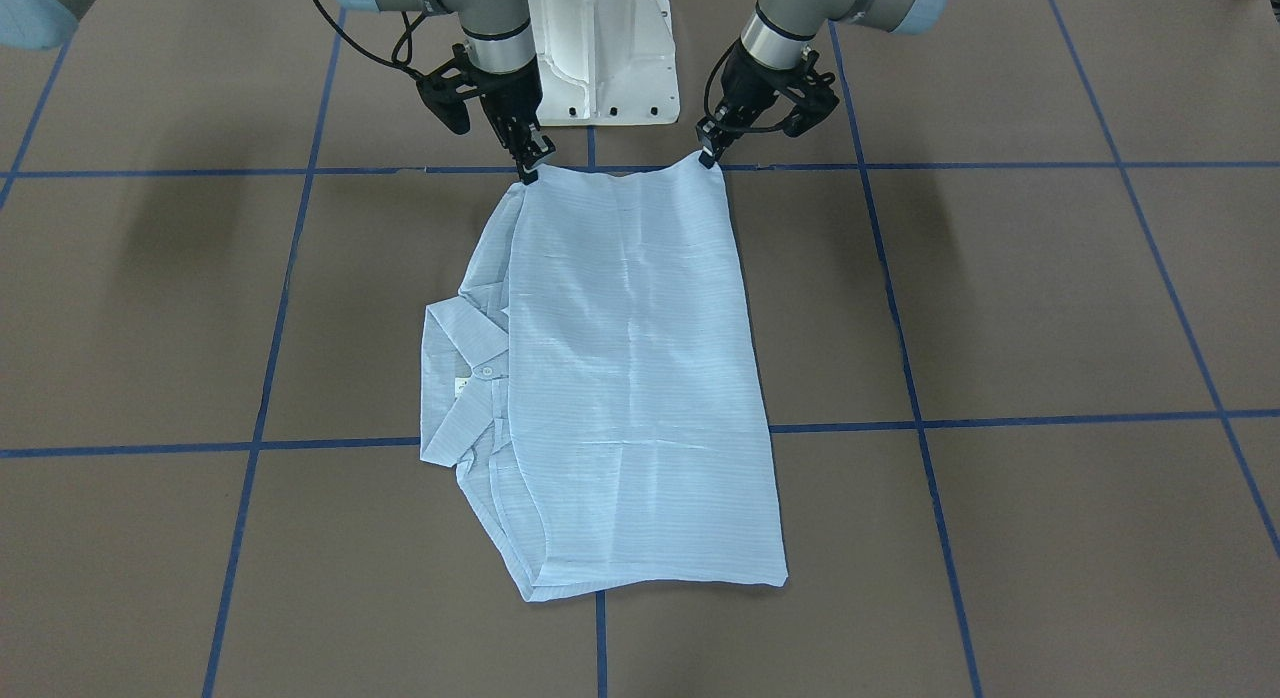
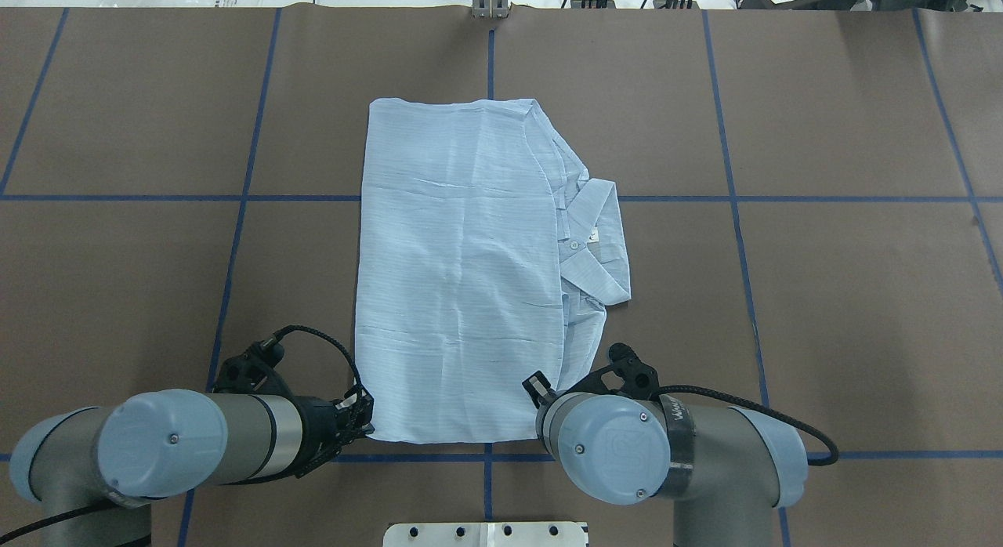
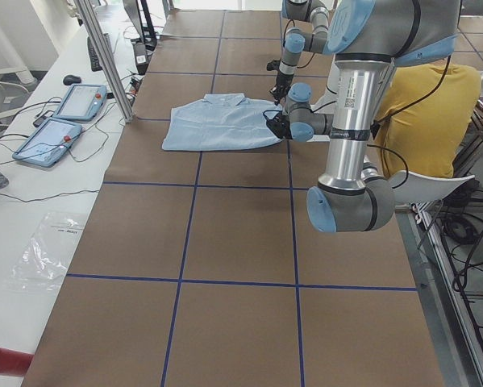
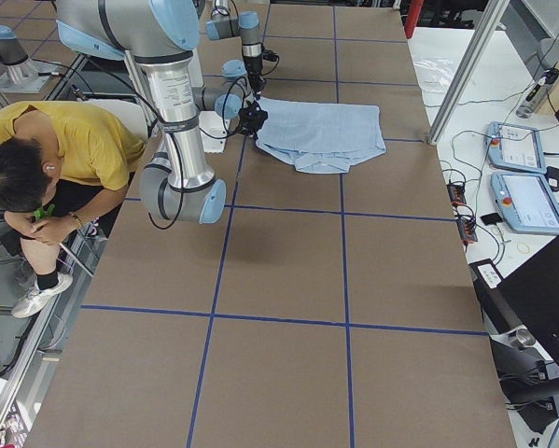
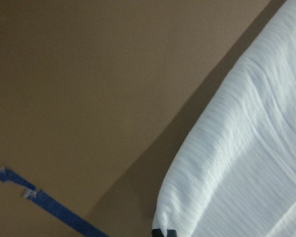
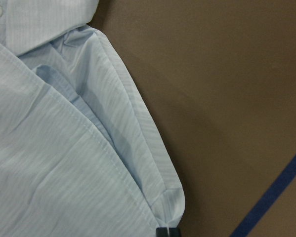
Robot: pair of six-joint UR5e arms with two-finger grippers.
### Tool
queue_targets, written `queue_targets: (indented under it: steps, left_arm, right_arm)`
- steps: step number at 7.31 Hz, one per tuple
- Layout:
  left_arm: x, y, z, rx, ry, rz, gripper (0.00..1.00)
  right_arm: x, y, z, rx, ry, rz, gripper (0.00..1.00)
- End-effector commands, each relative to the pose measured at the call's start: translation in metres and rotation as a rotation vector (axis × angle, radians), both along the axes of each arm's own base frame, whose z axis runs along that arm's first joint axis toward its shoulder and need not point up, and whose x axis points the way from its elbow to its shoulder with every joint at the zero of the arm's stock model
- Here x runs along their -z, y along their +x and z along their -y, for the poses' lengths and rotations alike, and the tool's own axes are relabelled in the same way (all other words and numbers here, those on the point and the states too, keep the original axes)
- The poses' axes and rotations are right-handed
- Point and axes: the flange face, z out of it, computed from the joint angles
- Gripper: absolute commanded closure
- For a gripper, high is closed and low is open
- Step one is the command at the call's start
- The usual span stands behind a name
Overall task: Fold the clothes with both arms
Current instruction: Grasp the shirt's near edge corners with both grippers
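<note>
under the shirt (image 1: 640, 378) fold, half-hidden collar (image 1: 447, 378)

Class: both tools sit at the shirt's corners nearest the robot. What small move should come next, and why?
Probably raise both corners together a little. The left tool and right tool each pinch a corner of the shirt, which lies flat and only partly folded.

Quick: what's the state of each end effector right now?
Left end effector: closed on a folded-edge corner of the shirt.
Right end effector: closed on the shirt's hem corner.
</note>
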Motion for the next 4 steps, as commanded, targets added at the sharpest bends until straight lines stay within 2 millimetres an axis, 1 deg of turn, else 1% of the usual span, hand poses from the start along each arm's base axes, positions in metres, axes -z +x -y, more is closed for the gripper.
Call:
queue_targets:
  steps: [1,2,3,4]
  left_arm:
    - [0.054,-0.046,-0.022,-0.012,-0.029,-0.035,1.00]
    - [0.069,-0.063,-0.025,-0.005,-0.039,-0.062,1.00]
    - [0.083,-0.075,-0.021,0.004,-0.034,-0.091,1.00]
    - [0.090,-0.082,-0.009,0.027,-0.020,-0.102,1.00]
  right_arm:
    - [0.030,0.061,-0.020,-0.009,-0.022,0.084,1.00]
    - [0.052,0.093,-0.026,-0.005,-0.027,0.074,1.00]
    - [0.069,0.123,-0.024,-0.016,-0.024,0.101,1.00]
    - [0.075,0.126,-0.011,-0.045,-0.020,0.111,1.00]
